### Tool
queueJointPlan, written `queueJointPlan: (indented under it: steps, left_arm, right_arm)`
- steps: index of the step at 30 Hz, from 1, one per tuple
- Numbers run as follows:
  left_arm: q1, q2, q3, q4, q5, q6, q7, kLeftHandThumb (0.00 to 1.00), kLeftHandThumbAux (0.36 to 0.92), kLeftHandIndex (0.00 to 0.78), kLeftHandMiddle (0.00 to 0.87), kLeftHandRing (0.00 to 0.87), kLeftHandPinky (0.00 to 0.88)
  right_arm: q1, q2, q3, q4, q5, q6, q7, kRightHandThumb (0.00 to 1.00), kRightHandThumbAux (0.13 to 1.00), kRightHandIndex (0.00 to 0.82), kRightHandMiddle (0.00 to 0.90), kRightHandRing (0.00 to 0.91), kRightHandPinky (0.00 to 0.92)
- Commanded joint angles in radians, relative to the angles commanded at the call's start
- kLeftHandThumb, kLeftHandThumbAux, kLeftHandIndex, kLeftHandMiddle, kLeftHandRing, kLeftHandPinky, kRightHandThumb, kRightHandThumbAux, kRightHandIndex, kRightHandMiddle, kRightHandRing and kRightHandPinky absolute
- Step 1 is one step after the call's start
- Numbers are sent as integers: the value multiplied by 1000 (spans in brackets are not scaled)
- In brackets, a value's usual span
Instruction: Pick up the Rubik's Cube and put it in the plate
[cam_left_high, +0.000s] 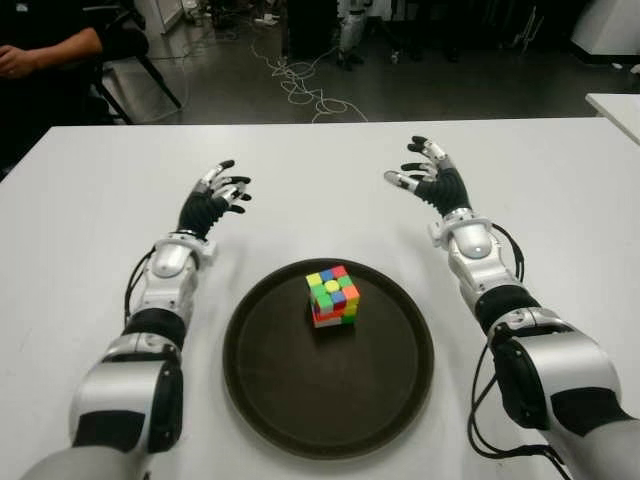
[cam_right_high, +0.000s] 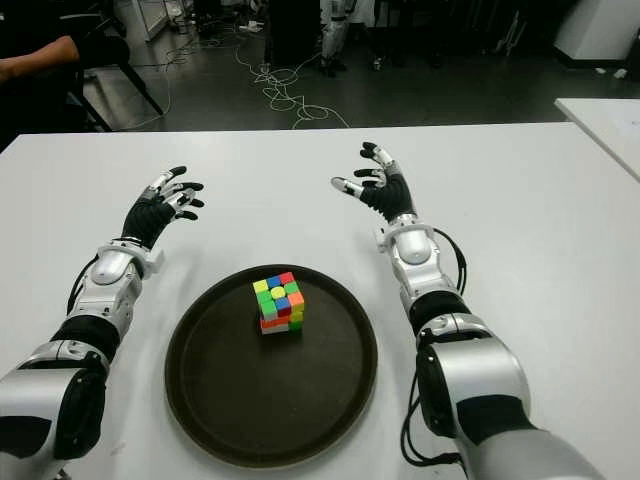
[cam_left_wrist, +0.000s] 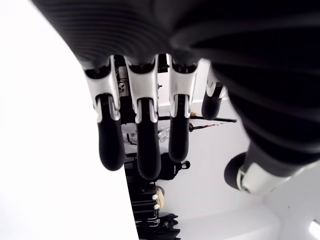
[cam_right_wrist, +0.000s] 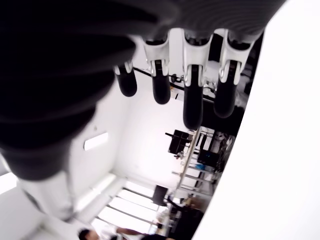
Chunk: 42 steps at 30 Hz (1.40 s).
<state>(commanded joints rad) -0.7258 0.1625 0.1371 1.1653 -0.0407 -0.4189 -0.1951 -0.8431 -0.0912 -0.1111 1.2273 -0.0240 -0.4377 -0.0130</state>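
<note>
The Rubik's Cube (cam_left_high: 333, 295), its top a mix of green, yellow, blue and red, stands inside the round dark plate (cam_left_high: 285, 390) just behind the plate's middle. My left hand (cam_left_high: 222, 187) is over the white table behind and to the left of the plate, fingers (cam_left_wrist: 142, 145) spread and holding nothing. Behind and to the right of the plate is my right hand (cam_left_high: 420, 170), also with relaxed fingers (cam_right_wrist: 192, 100) and nothing in them. Neither hand touches the cube or the plate.
The white table (cam_left_high: 320, 170) stretches wide around the plate. A person's arm (cam_left_high: 45, 52) shows beyond the far left corner. Cables (cam_left_high: 300, 85) lie on the dark floor behind. A second white table edge (cam_left_high: 615, 105) is at the far right.
</note>
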Motion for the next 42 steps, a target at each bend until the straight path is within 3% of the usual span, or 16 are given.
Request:
queueJointPlan:
  steps: [5, 12, 19, 24, 25, 27, 29, 34, 42]
  left_arm:
    - [1, -2, -1, 0, 2, -5, 13, 321, 598, 121, 306, 384, 444]
    - [1, 0, 1, 3, 1, -13, 21, 322, 605, 123, 304, 387, 455]
    - [1, 5, 1, 5, 0, -13, 17, 337, 603, 124, 305, 387, 451]
    - [1, 11, 0, 4, 0, -15, 10, 335, 601, 124, 304, 383, 449]
    - [2, 12, 0, 3, 0, -16, 7, 334, 600, 123, 303, 383, 450]
    - [2, 13, 1, 3, -2, -17, 3, 333, 601, 122, 303, 383, 451]
    - [3, 14, 2, 2, -3, -18, 0, 331, 601, 122, 303, 382, 452]
    - [4, 18, 2, 2, -2, -24, -7, 321, 598, 122, 305, 384, 446]
    - [7, 16, 7, 0, -10, -22, -23, 321, 600, 118, 300, 372, 427]
  right_arm:
    - [14, 29, -67, -23, 75, 67, -11, 107, 765, 186, 236, 296, 378]
    - [10, 54, -130, -48, 138, 134, -102, 117, 784, 213, 262, 315, 380]
    - [23, 75, -150, -80, 150, 124, -175, 117, 781, 238, 286, 335, 382]
    - [48, 86, -107, -74, 87, 67, -250, 163, 787, 253, 283, 341, 390]
    - [55, 83, -80, -66, 50, 34, -279, 344, 769, 308, 290, 350, 397]
    - [63, 79, -49, -56, 5, -6, -315, 502, 753, 356, 305, 366, 404]
    - [66, 73, -33, -53, -19, -32, -329, 599, 743, 385, 319, 377, 407]
    - [77, 69, 0, -44, -66, -96, -355, 654, 736, 401, 332, 380, 388]
    - [87, 66, 25, -37, -97, -139, -349, 662, 737, 400, 322, 373, 379]
